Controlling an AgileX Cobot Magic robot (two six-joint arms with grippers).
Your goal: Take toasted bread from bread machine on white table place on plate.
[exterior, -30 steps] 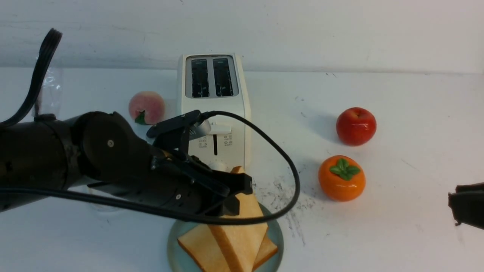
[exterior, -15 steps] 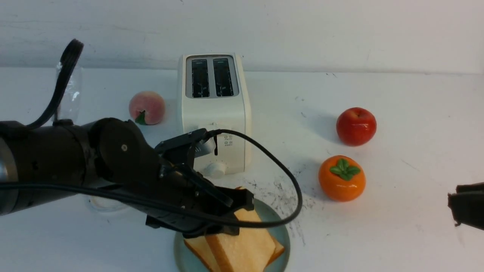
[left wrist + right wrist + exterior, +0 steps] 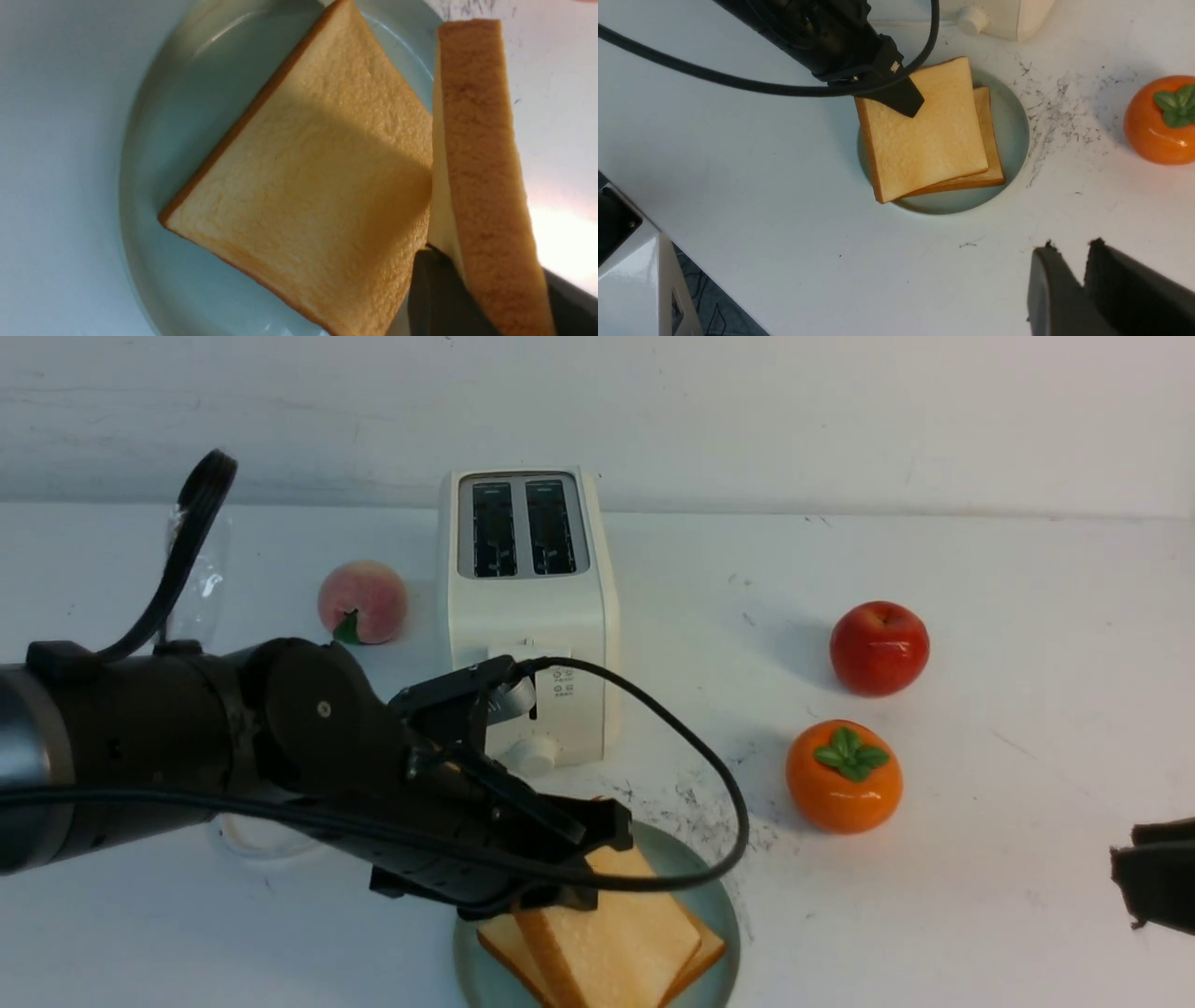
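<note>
Now we have the left claw (image 3: 590, 861) clamped on the held slice (image 3: 616, 933), biting its corner at about 10 o'clock of the plate (image 3: 1013, 121). From that bite the slice runs out toward 4 o'clock, squarely over the flat slice (image 3: 303, 186), which already lies in the plate's well. That is the relation we watch: the gripped corner looks higher, the far edge dips low over the slice below, and we cannot tell whether the two touch there. Both slots of the bread machine (image 3: 527, 607), at 12 o'clock from the plate, look empty, so we judge this the last drop. The coming move, we reckon, is to part the claw and back out toward 10 o'clock, along the arm's own line, so the slice settles without being dragged off the rim. Over at 3 o'clock, well apart across the desk (image 3: 1027, 569), the right claw (image 3: 1153, 877) hangs with its fingers slightly apart, gripping nothing; the left is plainly the nearer arm.
</note>
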